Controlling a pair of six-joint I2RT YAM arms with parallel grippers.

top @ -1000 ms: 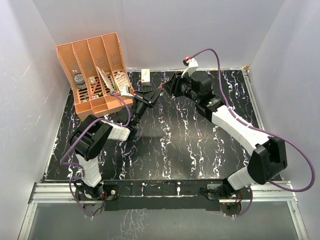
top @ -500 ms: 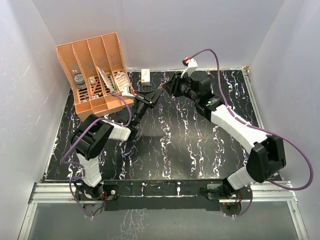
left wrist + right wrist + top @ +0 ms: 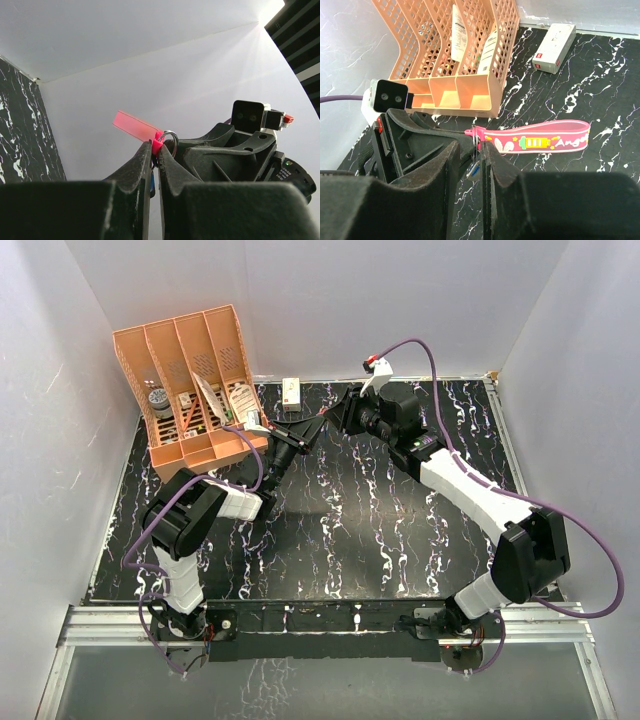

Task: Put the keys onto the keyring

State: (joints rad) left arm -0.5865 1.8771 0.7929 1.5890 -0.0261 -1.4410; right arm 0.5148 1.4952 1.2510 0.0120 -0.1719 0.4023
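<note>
My left gripper is shut on the end of the pink keyring, held above the black table at the back. In the left wrist view the fingers pinch the pink tab beside its metal ring; the strap sticks out past them. In the right wrist view the strap hangs out to the right. A blue-headed key hangs at the ring between the fingers of my right gripper, which stand slightly apart. The pale silvery key is not visible.
An orange mesh organizer holding papers and small items stands at the back left, close behind the left gripper. A small white box lies by the back wall. White walls enclose the table.
My right gripper has edged slightly left, closer onto the ring end held by my left gripper. The left arm has barely moved.
</note>
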